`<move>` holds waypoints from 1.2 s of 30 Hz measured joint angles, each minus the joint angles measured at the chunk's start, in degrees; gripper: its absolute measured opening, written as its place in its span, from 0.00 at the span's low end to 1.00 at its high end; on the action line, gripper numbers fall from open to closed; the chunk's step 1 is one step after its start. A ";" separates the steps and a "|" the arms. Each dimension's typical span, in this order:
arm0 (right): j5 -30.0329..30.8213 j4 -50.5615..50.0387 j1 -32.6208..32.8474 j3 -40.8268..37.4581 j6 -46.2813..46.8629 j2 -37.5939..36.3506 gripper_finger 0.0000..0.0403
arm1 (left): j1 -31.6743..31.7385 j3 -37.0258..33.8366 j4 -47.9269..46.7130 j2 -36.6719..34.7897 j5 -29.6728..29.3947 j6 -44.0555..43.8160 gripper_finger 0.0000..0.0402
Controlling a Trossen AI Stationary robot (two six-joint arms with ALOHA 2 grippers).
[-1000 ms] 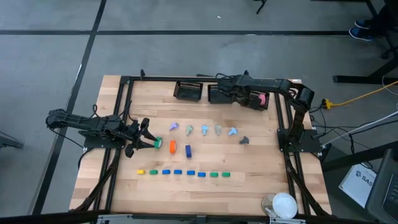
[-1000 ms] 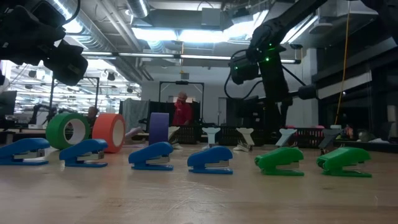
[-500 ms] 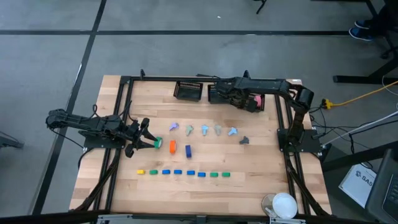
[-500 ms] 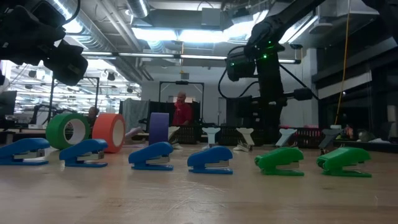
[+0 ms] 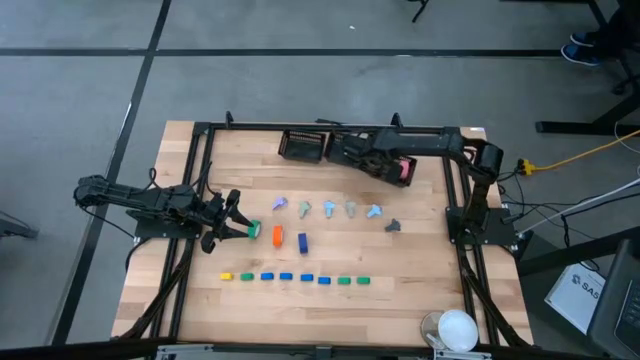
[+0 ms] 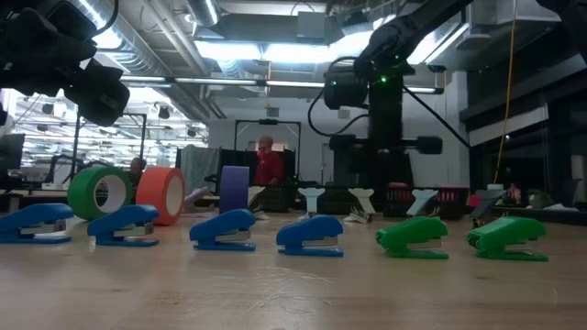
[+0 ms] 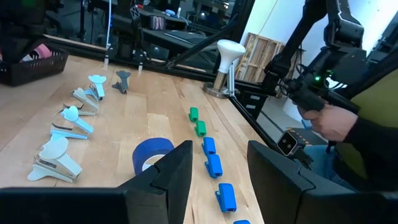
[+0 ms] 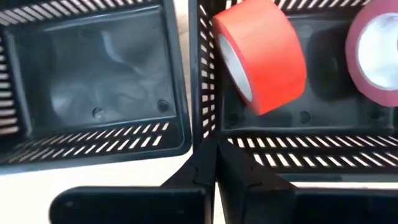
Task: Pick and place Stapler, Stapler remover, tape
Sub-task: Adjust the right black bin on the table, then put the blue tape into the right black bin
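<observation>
The right tool (image 8: 214, 169), pressed together, hangs over the far black slotted baskets (image 8: 186, 81); one holds a red tape roll (image 8: 264, 53). The left tool (image 5: 237, 228), spread, sits beside the green tape roll (image 5: 254, 230) on the left of the wooden bench (image 5: 420, 290).

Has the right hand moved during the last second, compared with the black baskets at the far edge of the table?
Yes. In the high view the right hand has shifted left along the black baskets.
</observation>
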 joint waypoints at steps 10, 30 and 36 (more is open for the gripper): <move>-1.13 -0.33 3.19 2.75 -9.71 -0.02 0.03 | 0.02 0.00 -0.02 0.00 0.00 0.00 0.37; 3.57 -18.88 10.47 10.50 -10.45 -0.02 0.03 | 0.01 0.02 -0.01 0.00 0.00 0.00 0.37; 3.65 -19.46 12.18 10.54 -10.40 -0.02 0.03 | 0.00 0.02 -0.02 0.02 0.00 0.00 0.37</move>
